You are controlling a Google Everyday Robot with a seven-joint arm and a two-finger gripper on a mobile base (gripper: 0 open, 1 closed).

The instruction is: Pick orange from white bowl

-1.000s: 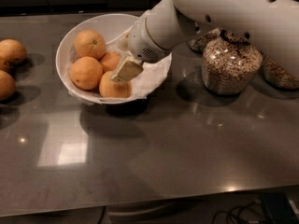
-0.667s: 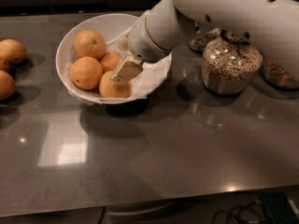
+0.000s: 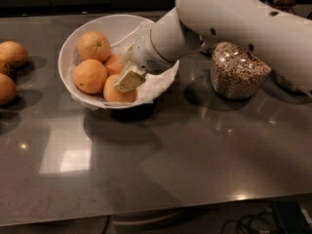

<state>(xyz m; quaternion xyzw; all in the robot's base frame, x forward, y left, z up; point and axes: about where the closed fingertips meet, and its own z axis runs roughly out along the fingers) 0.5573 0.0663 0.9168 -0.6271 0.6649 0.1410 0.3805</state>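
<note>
- The cream-tipped gripper (image 3: pixel 129 78) is on the end of the thick white robot arm (image 3: pixel 234 23), which comes in from 2 o'clock.
- It sits inside the large, round, deep white bowl (image 3: pixel 66 52), at about 5 o'clock of the bowl's opening.
- Its tip lies against the top of the front orange (image 3: pixel 116 94), the round fruit at the bowl's 6 o'clock.
- It is partly spread.
- The front orange sits low against the near wall of the bowl, and its upper right is covered by the tip.
- The white bowl stands at 10 o'clock in the view on the dark grey glossy countertop (image 3: pixel 170 160). It is lined with crumpled white paper (image 3: pixel 157 84), which shows along the 3 to 5 o'clock side.
- There are three more fruits in the bowl:
  - the stem-end orange (image 3: pixel 94 45) at 10 o'clock;
  - the left orange (image 3: pixel 89 75) at 9 o'clock;
  - the middle orange (image 3: pixel 114 63), partly hidden between the others and the arm.
- All four are packed together, touching.
- The loose oranges (image 3: pixel 11 53) lie on the countertop at the 9 o'clock edge of the view, well apart from the bowl.
- The round glass jar of brown grains (image 3: pixel 238 71) stands at 3 o'clock from the bowl, under the arm and clear of the bowl.
</note>
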